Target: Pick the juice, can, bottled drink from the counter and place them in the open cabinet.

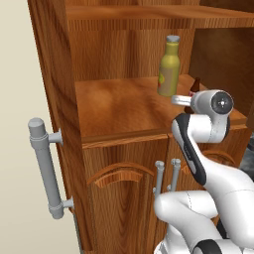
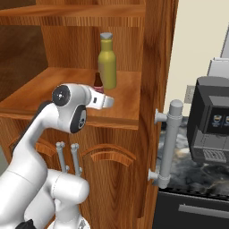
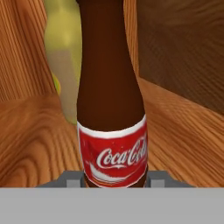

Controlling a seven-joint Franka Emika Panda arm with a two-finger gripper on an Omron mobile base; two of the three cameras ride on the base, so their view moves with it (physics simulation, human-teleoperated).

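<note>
upright, slim glossy brown bottled drink point(image 3: 111, 109) in the tool's point(image 3: 114, 180) grip, on wood-grain shelf point(image 1: 119, 106).

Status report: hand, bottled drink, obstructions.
Hand shut on bottled drink, upright over cabinet shelf. Juice stands close behind it. Can unseen.
</note>
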